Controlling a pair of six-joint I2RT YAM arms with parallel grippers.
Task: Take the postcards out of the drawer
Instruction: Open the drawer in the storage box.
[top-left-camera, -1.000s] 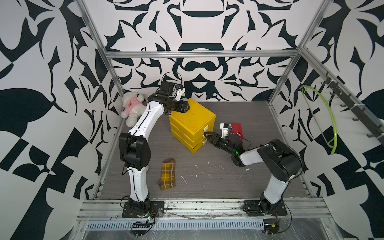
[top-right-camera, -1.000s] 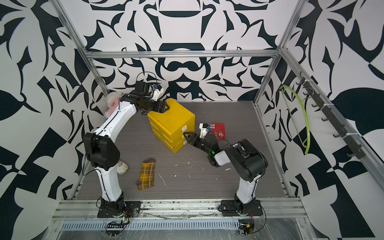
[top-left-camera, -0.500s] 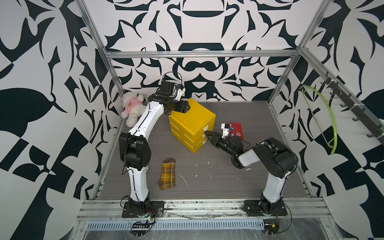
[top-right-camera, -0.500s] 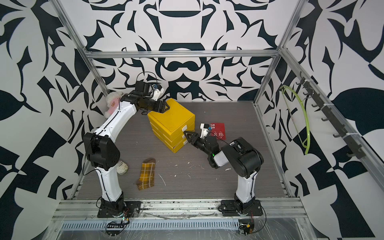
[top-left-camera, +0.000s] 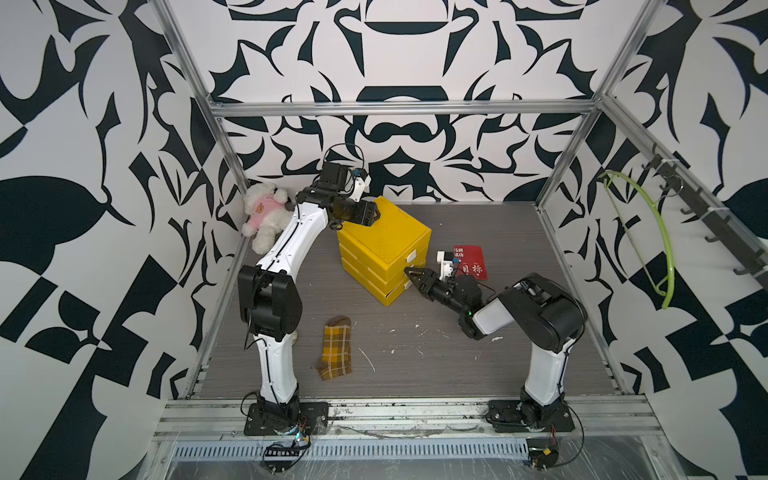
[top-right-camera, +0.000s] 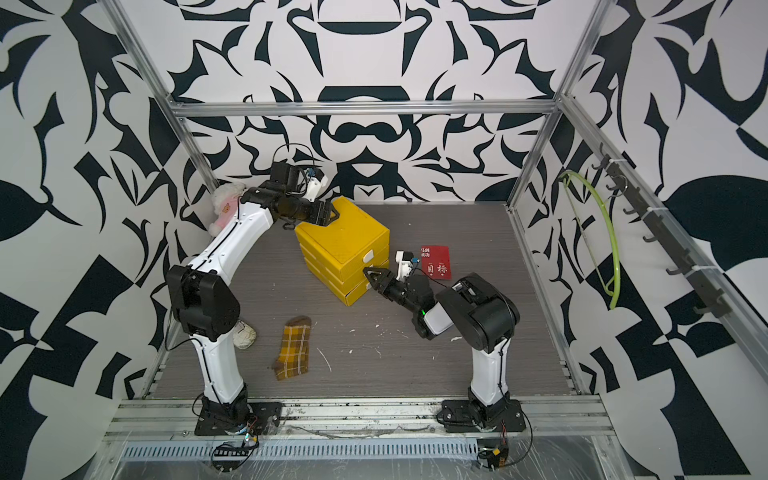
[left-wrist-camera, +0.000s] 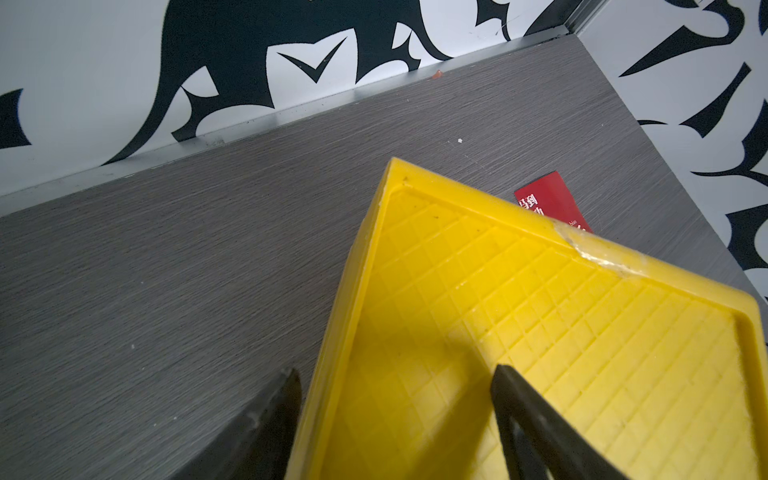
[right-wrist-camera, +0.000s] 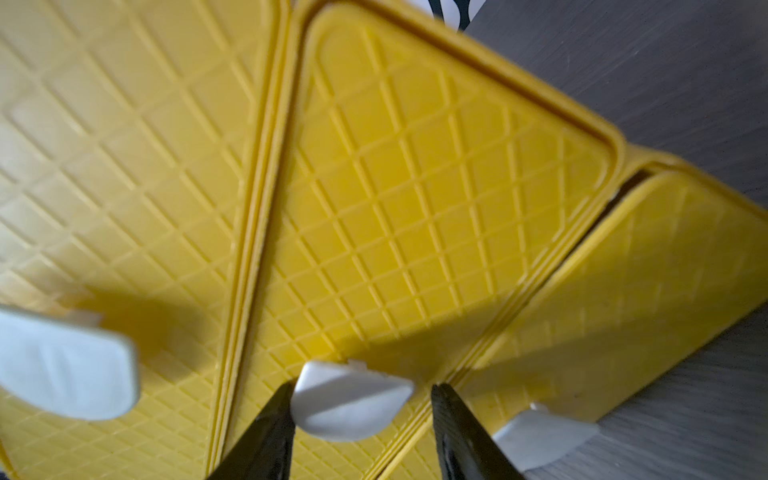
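Postcards (top-left-camera: 469, 262), one red card out: right gripper (top-left-camera: 409, 273), fingers (right-wrist-camera: 266, 436) part-open, is straddling the yellow plastic cabinet's (top-left-camera: 386, 232) white tab handle (right-wrist-camera: 345, 407). It wants a centred pinch, straight pull; left gripper (left-wrist-camera: 395, 370), wide, is bracing.

1. There were two robot arms, a left arm (top-left-camera: 291, 237) and a right arm (top-left-camera: 544, 311).
2. There was one yellow box (top-left-camera: 386, 230).
3. The box had three drawers (right-wrist-camera: 415, 208).
4. There were three white handles (right-wrist-camera: 349, 401), one on each drawer.
5. Only one red postcard (top-left-camera: 471, 262) could be seen.
6. There was one yellow checked sock (top-left-camera: 336, 353).
7. There was one fluffy white toy (top-left-camera: 266, 212).
8. There was one little white shoe (top-right-camera: 244, 334).
9. There was one green loop (top-left-camera: 669, 253).
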